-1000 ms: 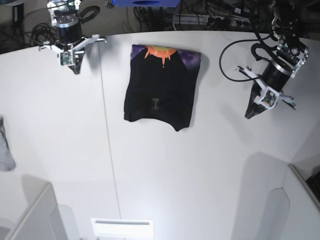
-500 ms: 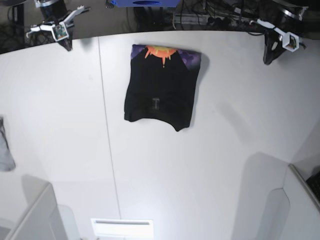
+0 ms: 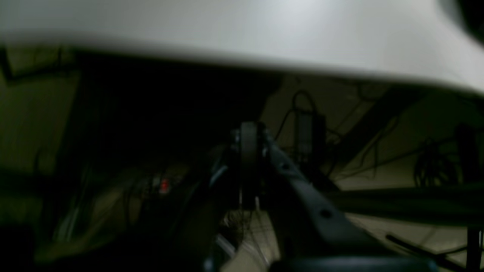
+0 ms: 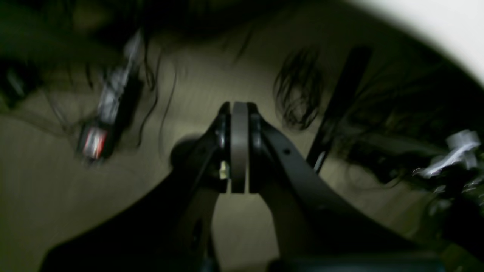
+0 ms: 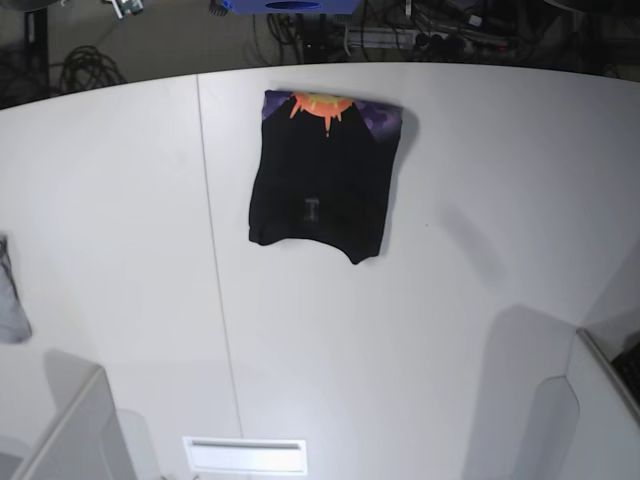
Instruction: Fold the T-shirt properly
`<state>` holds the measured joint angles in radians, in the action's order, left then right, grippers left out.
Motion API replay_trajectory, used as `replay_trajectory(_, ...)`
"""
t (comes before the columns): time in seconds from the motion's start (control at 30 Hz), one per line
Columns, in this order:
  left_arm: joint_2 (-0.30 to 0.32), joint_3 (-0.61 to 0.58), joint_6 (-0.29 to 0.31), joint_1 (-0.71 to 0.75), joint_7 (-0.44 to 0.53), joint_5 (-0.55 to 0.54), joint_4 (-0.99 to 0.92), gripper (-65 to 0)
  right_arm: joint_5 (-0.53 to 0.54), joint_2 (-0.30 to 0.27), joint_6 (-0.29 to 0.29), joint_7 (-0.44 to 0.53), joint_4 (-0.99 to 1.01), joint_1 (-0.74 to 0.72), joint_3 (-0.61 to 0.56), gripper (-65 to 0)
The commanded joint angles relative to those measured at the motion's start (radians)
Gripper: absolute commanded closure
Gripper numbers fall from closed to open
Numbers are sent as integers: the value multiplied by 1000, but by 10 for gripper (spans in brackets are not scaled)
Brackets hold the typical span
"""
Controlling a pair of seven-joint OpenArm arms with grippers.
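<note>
A white table (image 5: 420, 340) fills most of the base view, with 1 thin seam (image 5: 212, 250) running from its far edge down toward the lower centre. At the left edge of the frame a small grey cloth (image 5: 10, 300) lies on the table, partly cut off. A white slotted panel (image 5: 245, 455) sits at the bottom centre. Beyond the table's far edge, at the top of the frame, are a blue box (image 5: 285, 6) and tangled dark cables (image 5: 85, 65) on the floor.
</note>
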<state>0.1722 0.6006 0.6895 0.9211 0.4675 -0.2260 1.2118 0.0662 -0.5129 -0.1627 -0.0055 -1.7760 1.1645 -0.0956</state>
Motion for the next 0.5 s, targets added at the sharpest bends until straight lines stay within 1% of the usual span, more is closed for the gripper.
replay_trajectory(0.0,10,-11,9,19,33,-13,-22,0,-7,-8,-4,5,14,-1,-14,0)
replay_trajectory(0.03,11,-31,9,19,47,-13,-53,0,-7,-8,-4,-11,44,-14,-36,0)
replay_trajectory(0.1,11,-69,9,19,76,-13,-117,0,-7,-28,-4,-34,118,-53,-89,0)
replay_trajectory(0.2,26,-120,9,-12,103,-11,-226,0,-4,-53,-4,-44,216,-120,-206,0)
replay_trajectory(0.33,42,-170,9,-89,107,79,-393,0,-4,-62,-4,-44,333,-202,-327,0)
replay_trajectory(0.47,42,-204,9,-181,107,153,-531,0,-3,-51,-4,-44,422,-263,-395,0)
